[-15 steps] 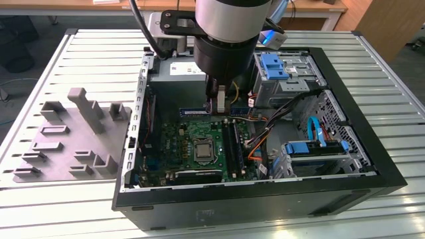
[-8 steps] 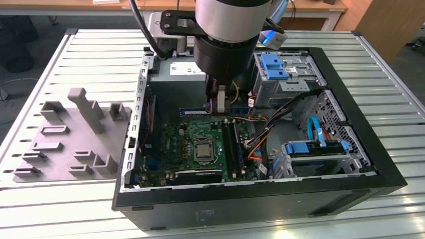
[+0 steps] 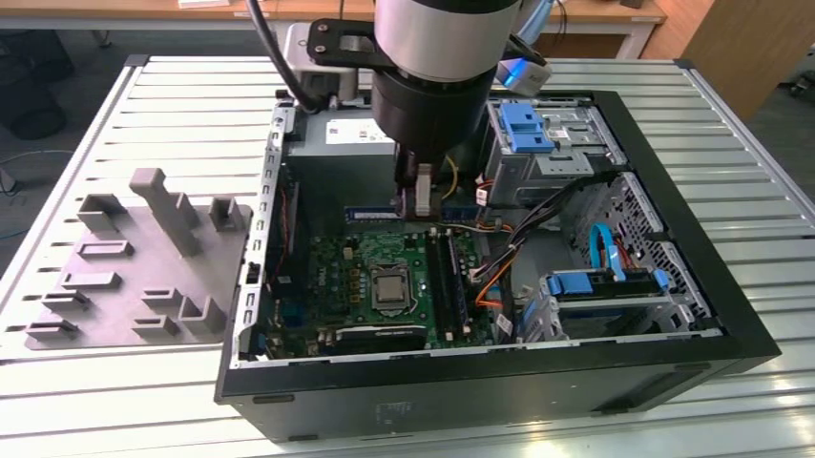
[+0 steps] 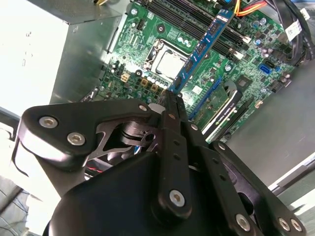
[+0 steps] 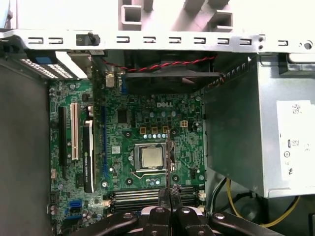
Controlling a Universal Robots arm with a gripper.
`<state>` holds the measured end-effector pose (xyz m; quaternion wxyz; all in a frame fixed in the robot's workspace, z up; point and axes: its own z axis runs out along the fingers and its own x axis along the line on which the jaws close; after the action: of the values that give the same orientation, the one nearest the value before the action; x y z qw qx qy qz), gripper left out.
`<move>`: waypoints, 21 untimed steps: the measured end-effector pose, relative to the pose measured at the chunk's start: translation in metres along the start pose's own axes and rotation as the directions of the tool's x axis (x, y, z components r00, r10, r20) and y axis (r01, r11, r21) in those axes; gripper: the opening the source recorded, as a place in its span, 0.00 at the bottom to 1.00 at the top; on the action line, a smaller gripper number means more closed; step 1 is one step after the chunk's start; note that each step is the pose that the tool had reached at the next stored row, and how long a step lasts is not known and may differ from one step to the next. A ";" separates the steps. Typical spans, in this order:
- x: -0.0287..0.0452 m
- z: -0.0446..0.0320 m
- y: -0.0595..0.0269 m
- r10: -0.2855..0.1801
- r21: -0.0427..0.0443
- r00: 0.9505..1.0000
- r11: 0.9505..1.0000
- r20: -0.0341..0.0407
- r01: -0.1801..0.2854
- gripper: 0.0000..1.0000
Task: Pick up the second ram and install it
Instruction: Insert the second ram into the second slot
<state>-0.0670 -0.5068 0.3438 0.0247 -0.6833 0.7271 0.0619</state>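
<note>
My gripper (image 3: 418, 208) hangs inside the open computer case, shut on the second ram (image 3: 373, 213), a thin blue-green board stick held level above the motherboard (image 3: 338, 277). The ram (image 4: 204, 44) in the second wrist view runs from the fingertips (image 4: 172, 101) out over the board toward the black memory slots (image 4: 197, 22). Seen edge-on in the first wrist view, the ram (image 5: 168, 157) is a thin line above the CPU socket (image 5: 151, 157), with my gripper (image 5: 170, 196) over the memory slots (image 5: 135, 196). The stick stays clear of the memory slots (image 3: 440, 272).
A grey fixture block (image 3: 140, 258) with upright posts stands outside the case at the exterior view's left. Inside the case are the power supply (image 3: 344, 138), blue drive cages (image 3: 529, 124), loose cables (image 3: 560, 205) and the case's metal walls (image 3: 267, 229).
</note>
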 end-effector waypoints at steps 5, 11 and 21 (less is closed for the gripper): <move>0.0003 0.0016 -0.0001 0.084 0.010 0.996 0.996 0.005 -0.084 0.12; 0.0006 0.0041 -0.0002 0.191 0.022 0.981 0.981 0.013 -0.191 0.12; 0.0010 0.0080 -0.0004 0.365 0.041 0.931 0.930 0.029 -0.366 0.12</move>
<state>-0.0671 -0.5069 0.3357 0.0359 -0.5348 0.8423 0.0561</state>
